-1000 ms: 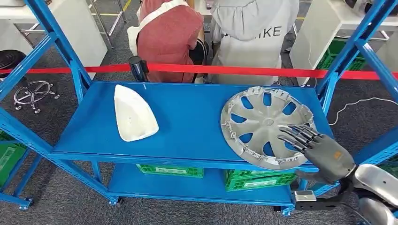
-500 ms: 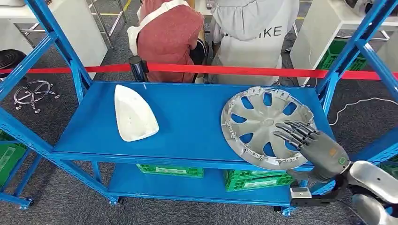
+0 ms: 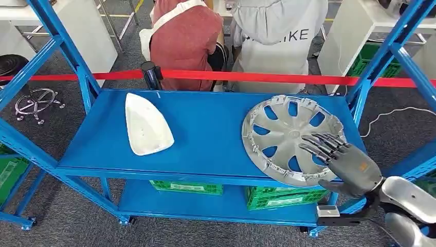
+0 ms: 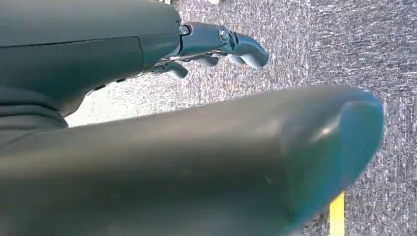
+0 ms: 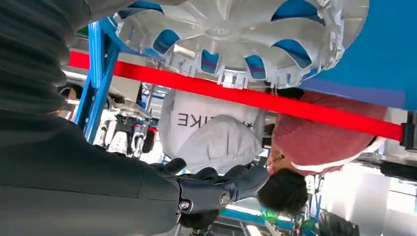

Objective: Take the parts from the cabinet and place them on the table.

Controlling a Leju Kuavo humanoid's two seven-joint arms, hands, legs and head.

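Shelf [image 3: 205, 134] — cover [image 3: 148, 125] left, hubcap [image 3: 288, 135] right, crates [image 3: 185, 187] below

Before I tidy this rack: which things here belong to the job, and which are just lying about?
Job:
- silver wheel cover, under the right hand
- white part
- blue shelf holding both

Lying about:
- green crates below
- red tape
- chair base

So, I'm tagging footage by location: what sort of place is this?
Probably a workshop or factory test floor: blue steel shelving rack holding a silver plastic wheel cover, green plastic crates below, red barrier tape.
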